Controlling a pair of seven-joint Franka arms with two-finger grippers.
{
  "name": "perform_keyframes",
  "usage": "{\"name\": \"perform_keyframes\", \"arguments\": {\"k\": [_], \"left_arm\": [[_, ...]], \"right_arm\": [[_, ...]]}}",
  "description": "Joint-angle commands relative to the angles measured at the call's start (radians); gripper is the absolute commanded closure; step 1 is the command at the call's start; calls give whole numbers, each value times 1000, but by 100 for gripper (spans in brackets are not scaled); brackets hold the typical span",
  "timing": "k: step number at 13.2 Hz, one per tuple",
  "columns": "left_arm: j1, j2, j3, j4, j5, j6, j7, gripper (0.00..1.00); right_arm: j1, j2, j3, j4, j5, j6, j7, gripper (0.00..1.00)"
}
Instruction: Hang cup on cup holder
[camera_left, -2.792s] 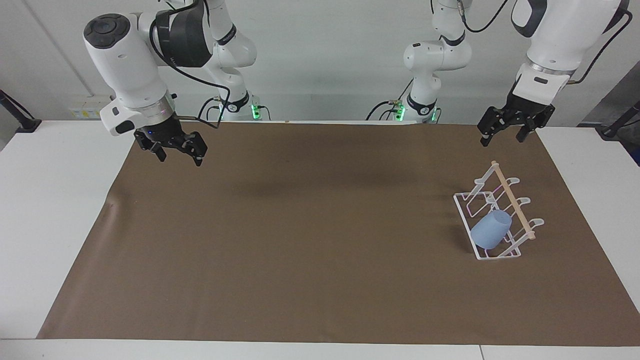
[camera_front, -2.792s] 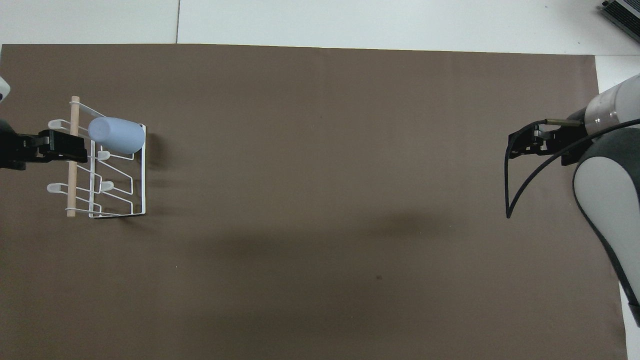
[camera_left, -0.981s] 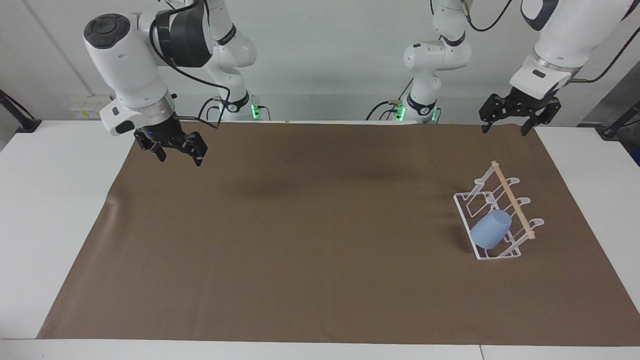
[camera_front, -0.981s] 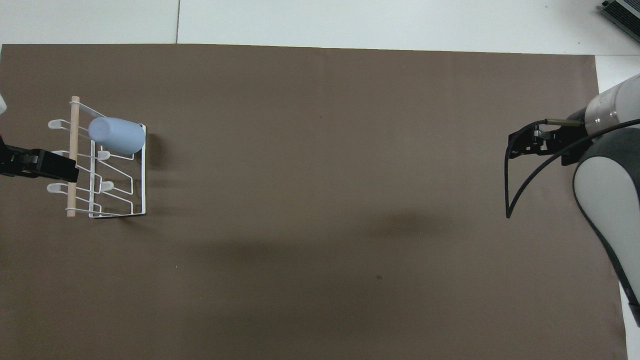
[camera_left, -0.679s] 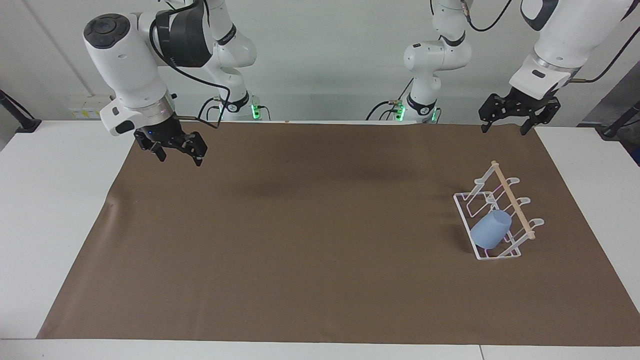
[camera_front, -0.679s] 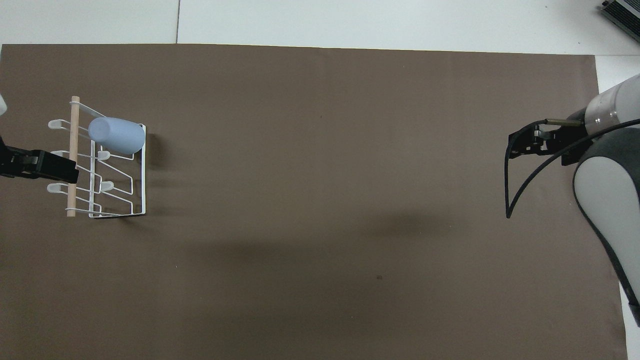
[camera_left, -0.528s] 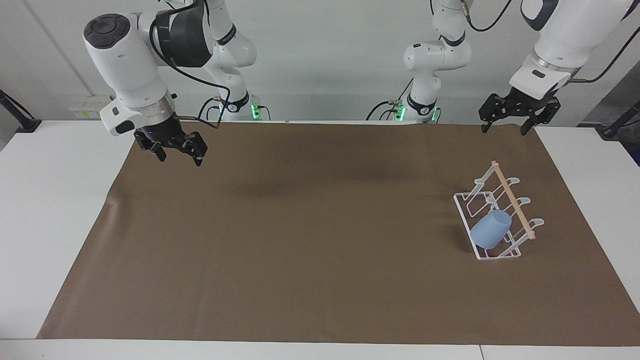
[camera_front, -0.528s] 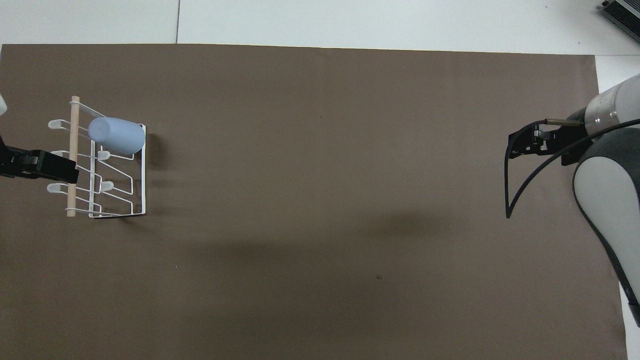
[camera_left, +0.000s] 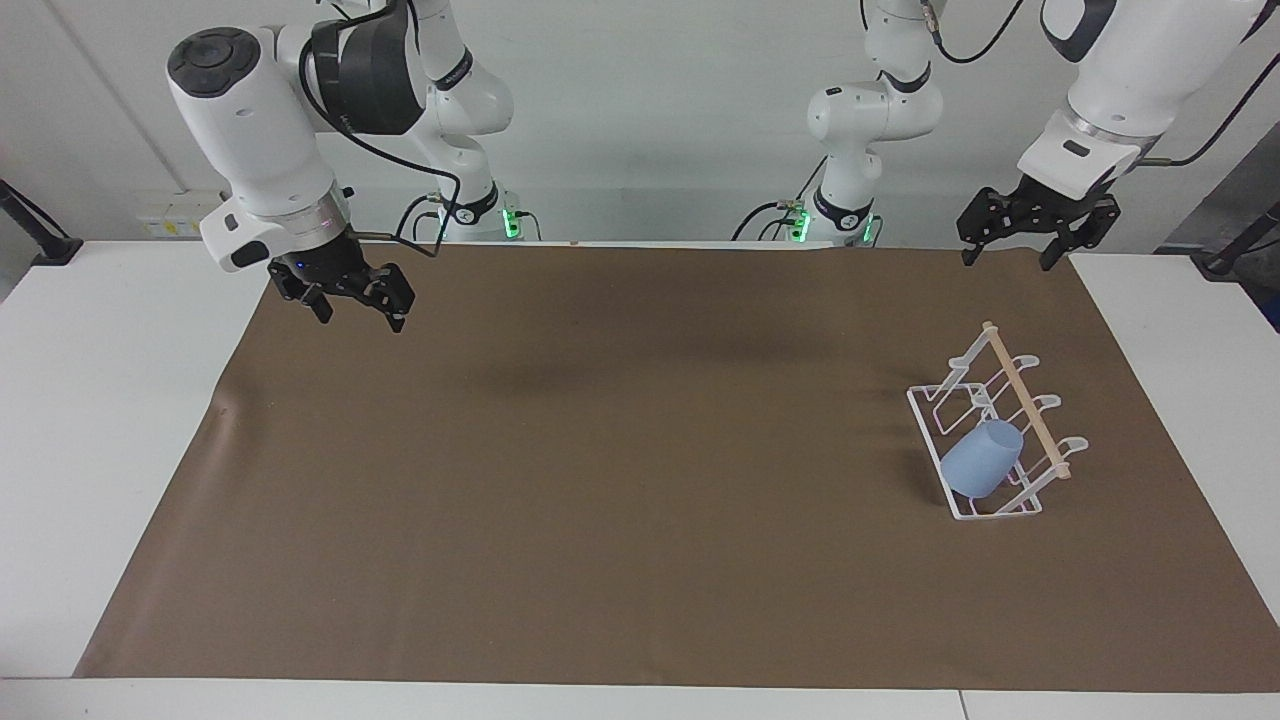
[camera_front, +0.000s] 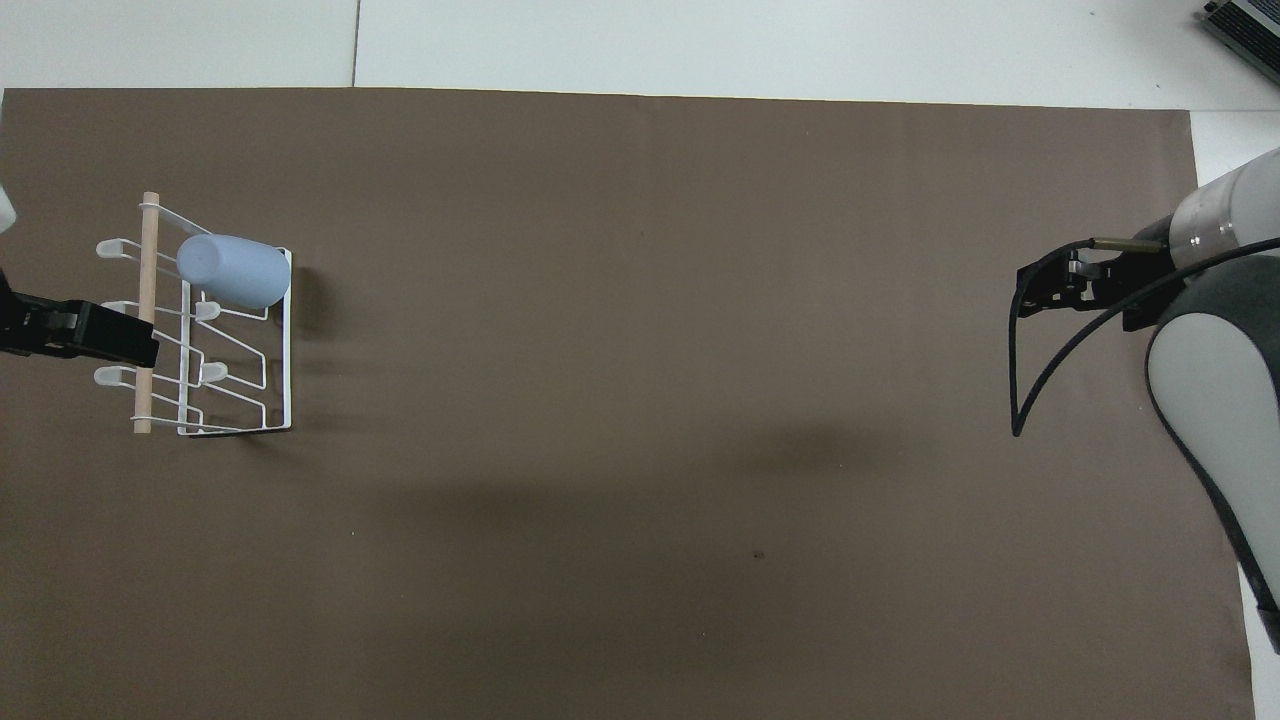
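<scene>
The light-blue cup (camera_left: 982, 458) (camera_front: 232, 270) sits tilted, mouth down, over a prong of the white wire cup holder (camera_left: 1020, 395) (camera_front: 147, 230), at the holder's end farther from the robots. The holder stands on the brown mat toward the left arm's end of the table. My left gripper (camera_left: 1007, 262) (camera_front: 120, 338) hangs open and empty, high over the holder's end of the mat, well clear of the holder. My right gripper (camera_left: 360, 318) (camera_front: 1035, 290) waits open and empty above the mat at the right arm's end.
A brown mat (camera_left: 600, 450) covers most of the white table (camera_left: 100, 400). Only the holder and cup rest on it. Both arm bases stand at the robots' edge of the table.
Since the earliest frames my left gripper has only shifted and turned a little. Over the last second nothing has moved.
</scene>
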Motion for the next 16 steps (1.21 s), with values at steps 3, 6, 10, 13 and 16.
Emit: {"name": "perform_keyframes", "arguments": {"k": [3, 6, 10, 13, 16], "left_arm": [[16, -14, -12, -12, -18, -10, 14, 0], [15, -14, -10, -12, -30, 11, 13, 0], [18, -16, -10, -20, -47, 11, -1, 0], [18, -16, -9, -20, -47, 11, 3, 0], [16, -16, -9, -21, -47, 10, 3, 0]], "right_arm": [[-3, -7, 3, -13, -3, 11, 10, 0], [-3, -7, 3, -13, -3, 11, 10, 0], [-3, -7, 3, -13, -3, 11, 10, 0], [-3, -8, 3, -13, -3, 11, 10, 0], [-3, -7, 3, -13, -3, 11, 10, 0]]}}
